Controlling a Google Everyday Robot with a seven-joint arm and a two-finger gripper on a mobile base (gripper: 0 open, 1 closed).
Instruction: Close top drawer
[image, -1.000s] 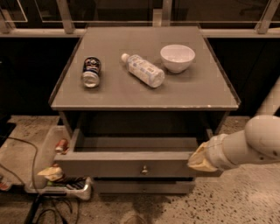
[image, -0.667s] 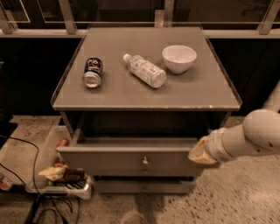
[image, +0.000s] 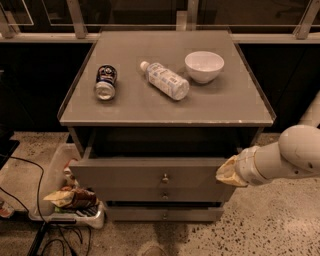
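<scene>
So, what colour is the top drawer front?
Plain grey drawer, camera view; hand at its right end.

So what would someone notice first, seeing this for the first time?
The top drawer hangs partly open under the cabinet top, with the robot's gripper at the right end of its front. On top lie a can and a plastic bottle, both on their sides, beside an upright white bowl.

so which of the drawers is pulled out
The top drawer, tallest front, dark gap behind it; the two lower drawers sit further back. The gripper is at its right end.
</scene>
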